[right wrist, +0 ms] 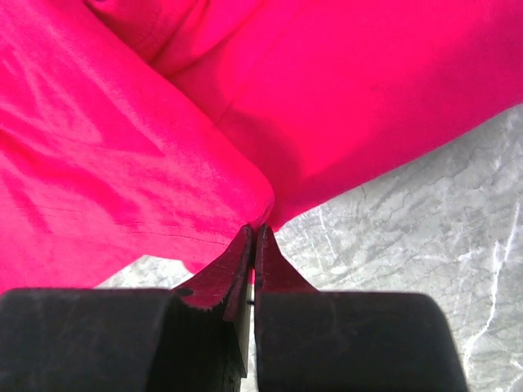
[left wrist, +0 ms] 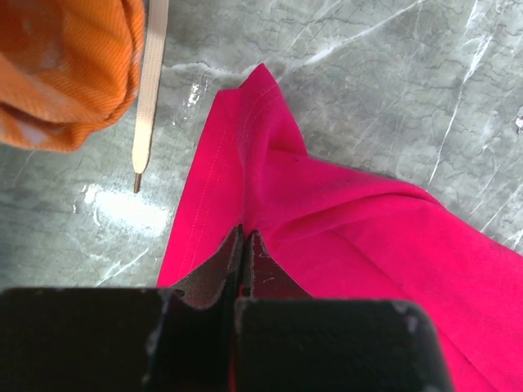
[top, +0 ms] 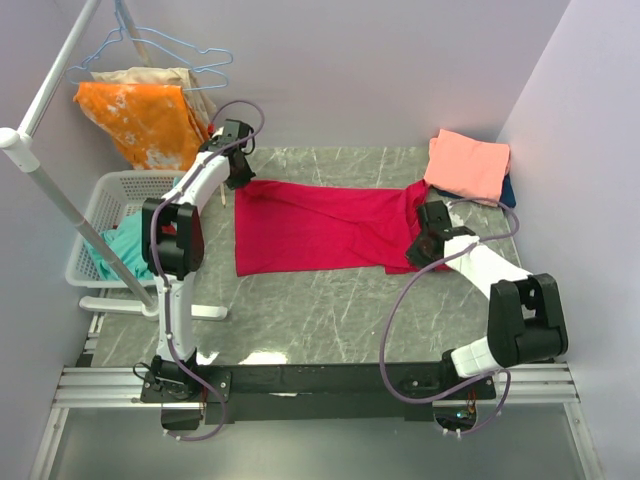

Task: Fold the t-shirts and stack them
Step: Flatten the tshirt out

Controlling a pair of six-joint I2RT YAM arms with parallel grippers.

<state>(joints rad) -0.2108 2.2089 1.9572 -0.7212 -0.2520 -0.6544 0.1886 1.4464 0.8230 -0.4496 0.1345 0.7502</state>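
Observation:
A large crimson-red t-shirt point(top: 320, 225) lies spread lengthwise across the marble table point(top: 330, 310). My left gripper point(top: 240, 178) sits at the shirt's far left corner. In the left wrist view that gripper point(left wrist: 243, 234) is shut, with red cloth point(left wrist: 368, 237) pinched between its fingers. My right gripper point(top: 418, 255) is at the shirt's right end near the front edge. Its jaws point(right wrist: 254, 230) are shut on a fold of the red t-shirt point(right wrist: 327, 82). A folded salmon-pink t-shirt point(top: 467, 165) lies at the far right on top of a dark blue one point(top: 509, 190).
An orange white-blotched cloth point(top: 145, 120) point(left wrist: 57, 73) hangs on a hanger at the back left, close to my left gripper, with a beige strap point(left wrist: 149, 90) beside it. A white basket point(top: 105, 195) holding teal cloth point(top: 125, 250) stands on the left end of the table. A white rack pole point(top: 50, 190) slants over it.

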